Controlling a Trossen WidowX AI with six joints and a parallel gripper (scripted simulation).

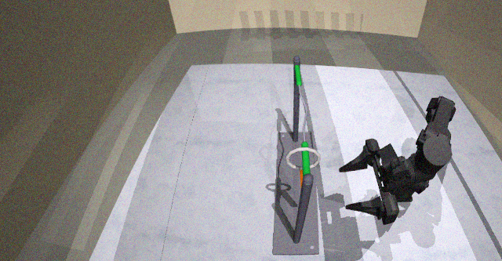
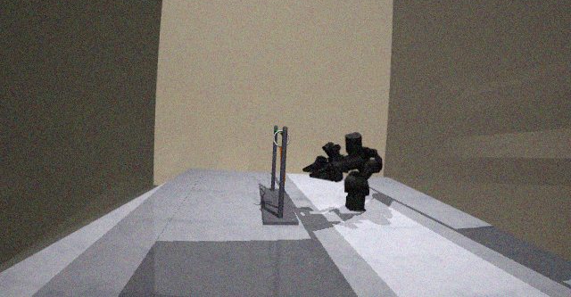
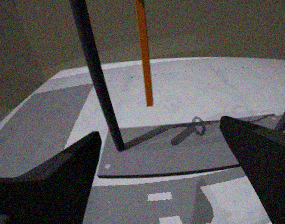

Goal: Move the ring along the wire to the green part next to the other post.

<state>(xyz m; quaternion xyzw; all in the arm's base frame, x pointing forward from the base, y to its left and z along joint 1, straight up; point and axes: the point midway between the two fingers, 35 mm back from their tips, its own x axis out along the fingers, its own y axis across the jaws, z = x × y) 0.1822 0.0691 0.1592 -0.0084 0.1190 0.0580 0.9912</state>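
The white ring (image 1: 288,159) (image 2: 275,139) hangs around the near green part (image 1: 306,163) of the wire, beside the near post (image 1: 303,210) (image 2: 282,177) (image 3: 98,75). Its orange handle (image 1: 301,176) (image 2: 281,152) (image 3: 145,55) hangs down below the wire. The far green part (image 1: 298,74) is beside the far post (image 1: 296,112) (image 2: 273,163), with thin grey wire (image 1: 305,116) between the green parts. My gripper (image 1: 343,189) (image 2: 308,172) (image 3: 160,130) is wide open and empty, right of the handle in the top view, with a gap between. The handle's lower end shows above the fingertips in the wrist view.
The posts stand on a grey base plate (image 1: 296,249) (image 2: 280,221) (image 3: 143,170). Shadows of the posts, ring and arm lie on the plate and the pale floor. The arm's body (image 1: 437,151) (image 2: 357,190) is on the right, away from the posts.
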